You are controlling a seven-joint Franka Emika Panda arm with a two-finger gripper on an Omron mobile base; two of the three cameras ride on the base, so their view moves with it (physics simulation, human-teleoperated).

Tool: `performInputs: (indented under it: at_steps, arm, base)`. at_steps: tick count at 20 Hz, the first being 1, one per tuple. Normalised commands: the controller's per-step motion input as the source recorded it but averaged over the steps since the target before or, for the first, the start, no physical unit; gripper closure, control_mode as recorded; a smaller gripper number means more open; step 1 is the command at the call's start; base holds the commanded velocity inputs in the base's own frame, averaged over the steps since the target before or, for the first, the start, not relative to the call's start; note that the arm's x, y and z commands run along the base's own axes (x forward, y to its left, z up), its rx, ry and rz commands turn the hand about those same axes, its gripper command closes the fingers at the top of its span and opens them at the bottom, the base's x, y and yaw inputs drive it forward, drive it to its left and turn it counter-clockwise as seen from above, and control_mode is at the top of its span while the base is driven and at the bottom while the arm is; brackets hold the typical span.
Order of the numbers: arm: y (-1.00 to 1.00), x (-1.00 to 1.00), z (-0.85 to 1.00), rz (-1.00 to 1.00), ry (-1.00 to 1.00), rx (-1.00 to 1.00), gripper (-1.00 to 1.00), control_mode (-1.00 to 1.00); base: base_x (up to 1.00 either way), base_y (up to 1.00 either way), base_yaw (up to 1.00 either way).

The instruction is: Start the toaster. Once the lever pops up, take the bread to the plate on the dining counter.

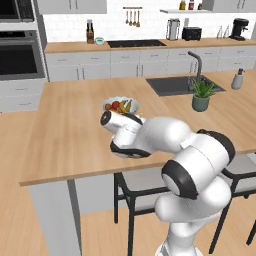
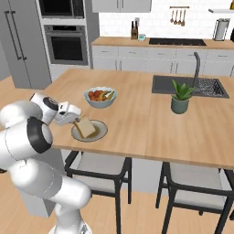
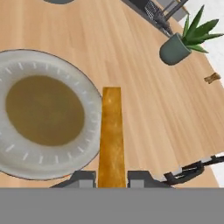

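My gripper [image 2: 75, 119] is shut on the bread [image 2: 84, 127], a thin orange-brown slice held on edge. The slice hangs over the left part of the plate [image 2: 101, 133], which sits near the front edge of the dining counter [image 2: 137, 119]. In the hand view the bread [image 3: 111, 135] rises edge-on from between the fingertips [image 3: 83, 177], beside the plate's pale rim [image 3: 94, 103]. I cannot tell whether the slice touches the plate. The black toaster [image 1: 191, 33] stands on the back counter against the tiled wall.
A bowl of fruit [image 2: 100, 97] stands just behind the plate. A potted plant [image 2: 180, 97] and a sink [image 2: 189, 86] with its tap are to the right. Dark-framed stools [image 2: 100, 169] are tucked under the counter's front edge.
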Motion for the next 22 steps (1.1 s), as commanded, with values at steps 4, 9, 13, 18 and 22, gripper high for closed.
performInputs:
  at_steps: [4,9,13,18,22]
  arm:
    - [0.0,0.17,-0.35,0.21,-0.08,0.08,1.0,-1.0]
    - [-0.01,0.2,-0.21,0.13,-0.07,0.04,1.0,-1.0]
    - [-0.1,0.14,-0.06,0.03,-0.06,0.05,1.0,-1.0]
    - [-0.06,0.41,0.0,0.0,-0.01,0.04,1.0,-1.0]
    - [0.0,0.29,-0.04,0.0,0.0,0.02,1.0,-1.0]
  base:
    - [0.0,0.0,0.0]
    - [0.0,0.0,0.0]
    - [0.0,0.0,0.0]
    - [0.0,0.0,0.0]
    - [0.0,0.0,0.0]
